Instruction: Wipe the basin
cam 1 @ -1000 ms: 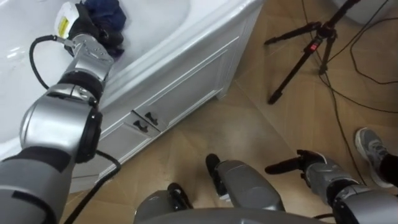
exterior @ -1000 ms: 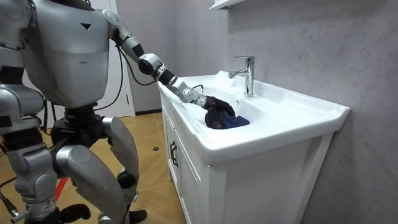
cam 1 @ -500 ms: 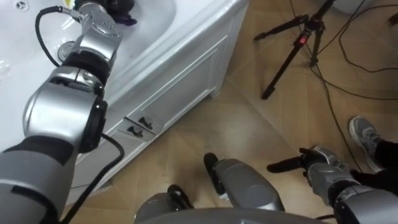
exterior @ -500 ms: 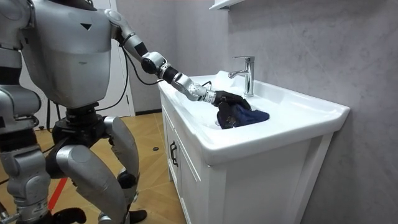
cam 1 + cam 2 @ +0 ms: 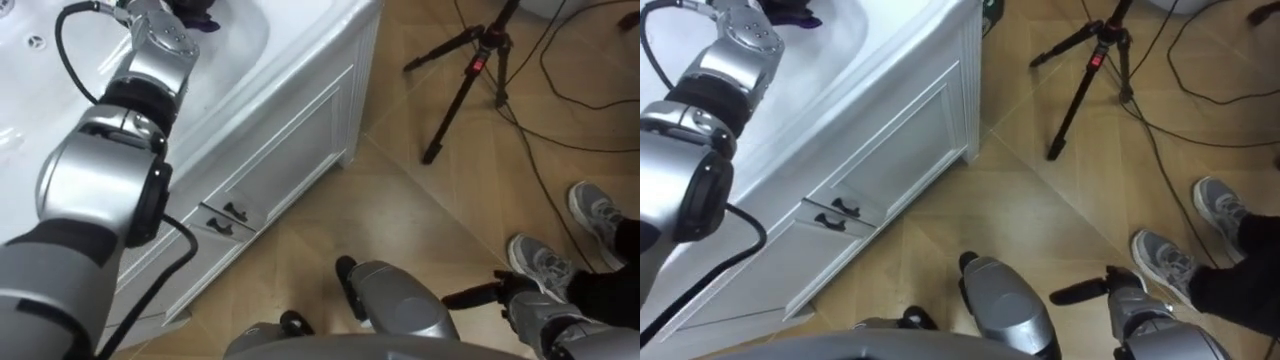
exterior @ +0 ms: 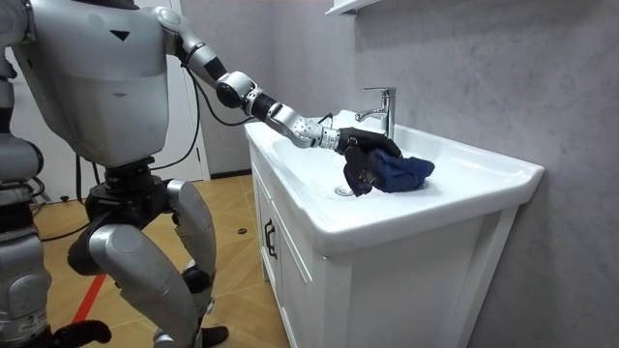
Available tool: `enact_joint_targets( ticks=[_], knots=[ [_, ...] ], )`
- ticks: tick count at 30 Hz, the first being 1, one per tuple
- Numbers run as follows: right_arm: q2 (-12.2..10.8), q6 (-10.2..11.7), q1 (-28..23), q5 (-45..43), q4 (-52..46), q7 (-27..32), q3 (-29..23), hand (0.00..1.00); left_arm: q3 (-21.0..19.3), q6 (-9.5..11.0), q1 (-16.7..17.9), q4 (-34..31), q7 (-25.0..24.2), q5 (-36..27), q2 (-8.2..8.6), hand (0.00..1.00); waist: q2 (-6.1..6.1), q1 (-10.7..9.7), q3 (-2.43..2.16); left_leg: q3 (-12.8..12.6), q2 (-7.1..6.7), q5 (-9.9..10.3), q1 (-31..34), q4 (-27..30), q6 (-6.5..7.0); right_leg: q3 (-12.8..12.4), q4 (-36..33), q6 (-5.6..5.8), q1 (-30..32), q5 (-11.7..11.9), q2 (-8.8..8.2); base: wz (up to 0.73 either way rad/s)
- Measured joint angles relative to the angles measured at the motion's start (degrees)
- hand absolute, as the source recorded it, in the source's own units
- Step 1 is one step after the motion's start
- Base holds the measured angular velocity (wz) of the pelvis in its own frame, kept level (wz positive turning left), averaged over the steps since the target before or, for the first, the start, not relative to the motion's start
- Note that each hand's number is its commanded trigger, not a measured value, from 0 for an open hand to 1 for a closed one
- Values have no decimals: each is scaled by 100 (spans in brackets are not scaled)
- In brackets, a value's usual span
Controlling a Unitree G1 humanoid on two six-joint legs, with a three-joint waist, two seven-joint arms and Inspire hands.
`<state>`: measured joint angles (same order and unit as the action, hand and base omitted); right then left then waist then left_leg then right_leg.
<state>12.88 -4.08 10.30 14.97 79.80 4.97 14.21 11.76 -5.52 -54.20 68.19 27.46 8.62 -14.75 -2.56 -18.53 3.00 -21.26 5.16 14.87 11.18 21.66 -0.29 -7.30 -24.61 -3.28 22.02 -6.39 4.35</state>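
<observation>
Room view | left robot hand (image 6: 354, 145) grips cloth (image 6: 398, 172) in basin (image 6: 308, 176) | faucet (image 6: 387, 114) behind

**Soft, even indoor light**

The room is lit brightly and evenly, with no hard shadows thrown. The basin (image 6: 464, 169) is washed almost plain white in the eye views. A soft shadow is cast under its rim onto the cabinet (image 6: 406, 290). Small glints are carried by the tap (image 6: 387, 121).

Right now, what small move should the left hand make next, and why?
Probably draw the cloth over the drain toward the robot: the left hand grips it bunched toward the basin's right end, while the basin on the robot's side lies uncovered.
</observation>
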Motion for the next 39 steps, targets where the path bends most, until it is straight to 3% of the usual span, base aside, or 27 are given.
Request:
enact_joint_targets(
  ticks=[5, 10, 12, 16, 17, 19, 21, 23, 31, 33, 39],
  knots=[
    [79, -121, -161, -194, -144, 0, -118, 0, -1, 14, 150, 96, -220, 0, -59, 100, -25, 64, -33, -8, 2, -13, -151, -12, -11, -15, 5, -6, -140, -6, 13, -3],
    [102, -150, -204, -208, -220, 23, -137, 0, 152, 14, 941, 171, -606, 2, -93, 100, -15, 87, -62, 30, -17, -16, -399, -40, -20, -54, 8, 5, -364, -121, 16, 0],
    [101, -148, -248, -206, -224, 27, -141, 0, 148, 15, 1377, 172, -818, 23, -95, 100, -7, 176, -115, 133, 1, -17, -369, -12, -22, -21, 90, 55, -396, -111, 32, 6],
    [105, -131, -345, -193, -223, 111, -174, 0, 130, 84, 1704, 184, -859, 78, -133, 100, 30, 368, -172, 254, 8, -35, -362, -30, -33, 27, 264, 74, -508, -18, 54, 12],
    [105, -89, -370, -179, -224, 137, -206, 0, 122, 103, 1813, 225, -851, 81, -166, 100, 26, 436, -217, 260, -3, -52, -414, -103, -28, 96, 322, 62, -567, 8, 51, 4],
    [107, -61, -447, -147, -276, 163, -203, 0, 120, 133, 2099, 217, -825, 81, -178, 100, 25, 496, -258, 275, -25, -72, -578, -260, -30, 127, 395, 30, -744, 31, 32, 5],
    [102, -20, -605, -142, -438, 191, -212, 0, 84, 305, 2477, 78, -852, 279, -181, 100, -1, 576, -328, 334, -76, -104, -784, -446, -30, 192, 504, 18, -941, 25, -4, 14],
    [68, 18, -609, -143, -440, 191, -211, 0, 40, 347, 2600, 32, -926, 431, -185, 100, 17, 682, -316, 334, -89, -106, -900, -520, -29, 212, 528, 21, -1041, 21, -15, 8],
    [58, 163, -643, 34, -510, 149, -307, 0, -177, 462, 3086, -440, -995, 812, -184, 100, -40, 978, -347, 480, -111, -128, -1204, -820, -57, 359, 793, 16, -1393, -50, -34, 10],
    [57, 164, -685, 36, -619, 144, -308, 0, -207, 447, 3262, -794, -932, 1153, -190, 100, -64, 1047, -359, 494, -111, -142, -1267, -838, -62, 380, 814, 6, -1441, -59, -47, 7],
    [46, 169, -760, -17, -641, 126, -442, 0, -212, 419, 3722, -1557, -927, 2284, -198, 100, -86, 1096, -314, 649, -109, -141, -1388, -947, -63, 563, 1183, 12, -1737, -66, -50, 16]
  ],
)
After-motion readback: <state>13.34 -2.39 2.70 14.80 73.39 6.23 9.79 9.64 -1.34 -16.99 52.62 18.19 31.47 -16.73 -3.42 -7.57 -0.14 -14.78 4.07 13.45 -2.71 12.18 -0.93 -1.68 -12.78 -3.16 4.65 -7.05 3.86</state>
